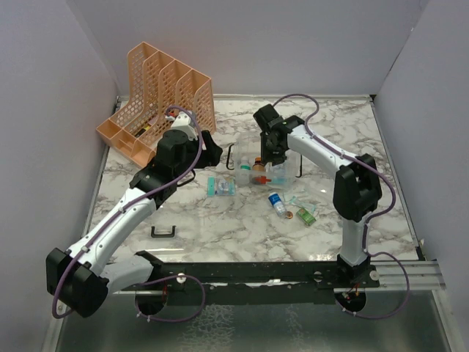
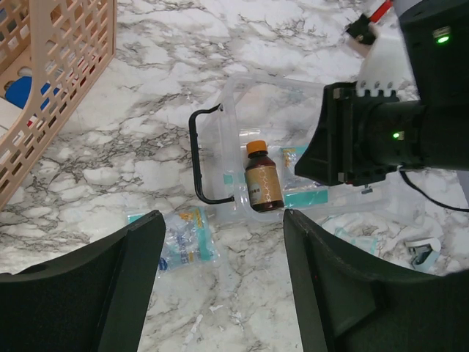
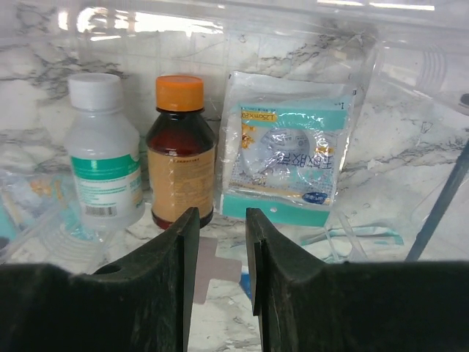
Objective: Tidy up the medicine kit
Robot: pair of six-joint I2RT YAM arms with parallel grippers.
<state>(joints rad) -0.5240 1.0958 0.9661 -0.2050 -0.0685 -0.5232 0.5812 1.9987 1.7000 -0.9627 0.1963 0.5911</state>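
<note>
Medicine kit (image 2: pixel 231 132), clear plastic, black handle (image 2: pixel 193 154)

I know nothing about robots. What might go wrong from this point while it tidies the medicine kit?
1. The right hand has its fingers narrowly apart just short of the brown bottle. A slightly off approach might shove it into the white bottle beside it.
2. The left hand hovers open to the left of the same medicine kit, with the right arm close by, so the two might bump.
</note>
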